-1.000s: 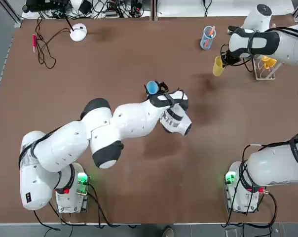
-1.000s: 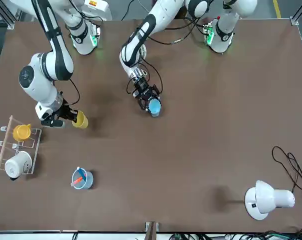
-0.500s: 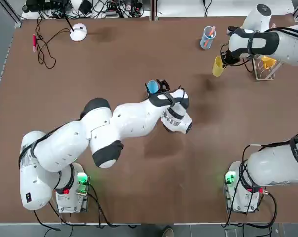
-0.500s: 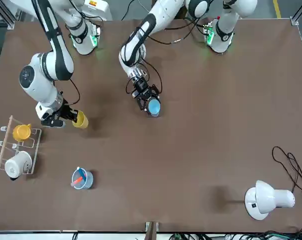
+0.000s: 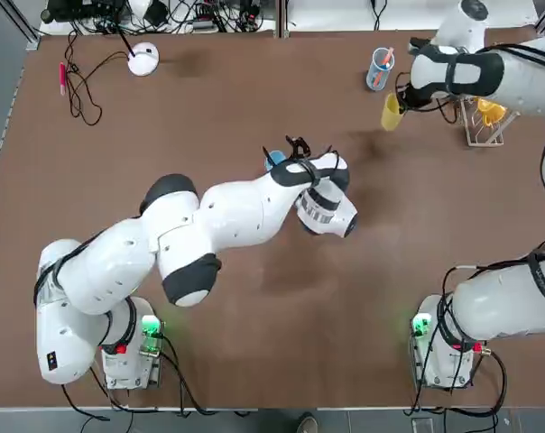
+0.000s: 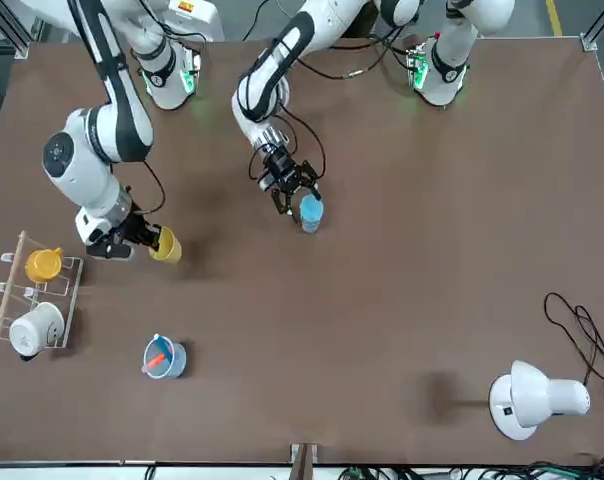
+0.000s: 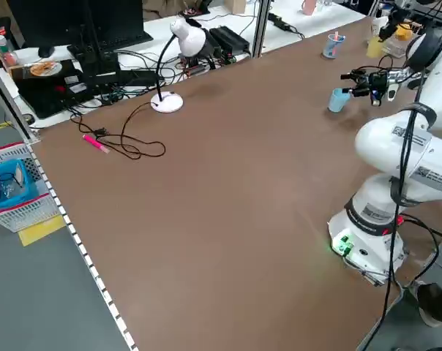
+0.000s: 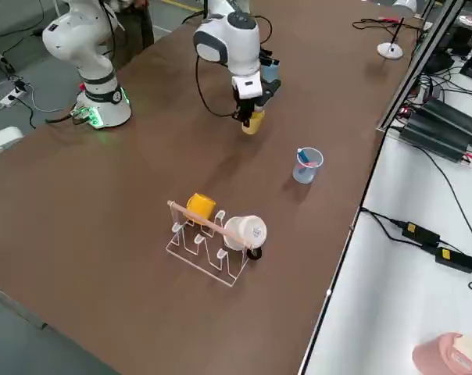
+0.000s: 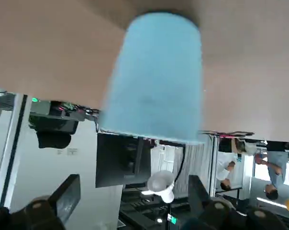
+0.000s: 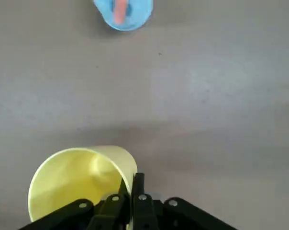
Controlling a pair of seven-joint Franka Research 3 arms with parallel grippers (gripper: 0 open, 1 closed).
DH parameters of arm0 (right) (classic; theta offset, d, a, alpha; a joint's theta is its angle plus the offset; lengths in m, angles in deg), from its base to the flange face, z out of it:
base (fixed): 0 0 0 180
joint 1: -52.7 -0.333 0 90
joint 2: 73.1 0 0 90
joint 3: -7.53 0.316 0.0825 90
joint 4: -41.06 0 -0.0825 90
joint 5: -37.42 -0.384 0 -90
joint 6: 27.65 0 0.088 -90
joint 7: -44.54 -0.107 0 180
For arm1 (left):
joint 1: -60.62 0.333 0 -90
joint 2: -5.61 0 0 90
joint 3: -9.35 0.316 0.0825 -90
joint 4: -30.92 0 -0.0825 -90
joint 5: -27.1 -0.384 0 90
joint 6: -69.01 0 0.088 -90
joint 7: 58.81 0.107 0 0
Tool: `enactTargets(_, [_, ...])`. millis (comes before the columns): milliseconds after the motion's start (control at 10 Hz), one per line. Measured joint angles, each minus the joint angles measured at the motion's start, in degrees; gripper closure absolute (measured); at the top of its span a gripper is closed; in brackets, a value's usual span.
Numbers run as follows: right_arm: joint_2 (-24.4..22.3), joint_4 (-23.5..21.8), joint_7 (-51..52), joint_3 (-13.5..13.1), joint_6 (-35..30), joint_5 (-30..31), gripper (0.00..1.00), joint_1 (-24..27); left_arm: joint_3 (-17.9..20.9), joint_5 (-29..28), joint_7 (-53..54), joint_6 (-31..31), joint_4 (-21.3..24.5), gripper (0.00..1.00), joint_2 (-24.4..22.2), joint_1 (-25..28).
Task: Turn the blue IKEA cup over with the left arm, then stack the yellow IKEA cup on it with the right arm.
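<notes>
Blue IKEA cup (image 6: 310,211): opaque pale blue plastic, matt, smooth wall. Yellow IKEA cup (image 6: 166,244): opaque yellow plastic, smooth, faint sheen inside. Left arm (image 5: 227,216) and right arm (image 5: 489,72): glossy white shells, dark matt joint bands. Table (image 6: 402,300): brown, matt, finely textured surface. Clear-blue cup (image 8: 306,166): translucent plastic. Rack (image 8: 209,242): white wire frame, pale wooden rod. Desk lamp (image 6: 537,398): white, satin finish.

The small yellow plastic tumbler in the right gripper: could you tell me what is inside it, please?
The small yellow plastic tumbler looks empty: the right wrist view shows bare yellow wall and bottom. The right gripper is shut on its rim, one finger inside, covering a narrow strip of wall.
</notes>
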Motion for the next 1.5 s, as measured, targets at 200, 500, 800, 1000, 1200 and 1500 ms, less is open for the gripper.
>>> enactTargets(200, [2.5, 4.2, -3.4, 0.0, -1.9, 0.0, 0.96, -2.4, 0.0, 0.0, 0.0, 0.8, 4.9, 0.01, -4.2, 0.2])
enactTargets(500, [3.3, 5.0, -3.5, -0.5, -2.2, 0.0, 0.96, -2.3, 0.0, -4.3, 0.0, -4.6, 20.7, 0.01, -17.1, 3.5])
enactTargets(800, [4.5, 6.9, -7.4, -0.6, -2.2, 0.0, 0.96, -5.0, 0.1, -6.4, -3.9, -13.4, 34.6, 0.01, -32.4, 10.2])
enactTargets(1000, [7.7, 11.7, -15.9, -0.6, -2.3, 0.7, 0.96, -10.7, 0.2, -6.5, -4.4, -22.5, 40.4, 0.01, -44.5, 19.7])
enactTargets(1200, [11.8, 18.2, -25.9, -0.5, -5.3, 4.5, 0.96, -16.1, 0.1, 3.3, -4.0, -30.8, 42.6, 0.01, -56.0, 30.9])
enactTargets(1500, [14.4, 24.7, -35.2, 0.6, -9.7, 6.3, 0.96, -21.4, 0.4, 30.5, -4.0, -29.8, 37.3, 0.01, -64.0, 42.3])
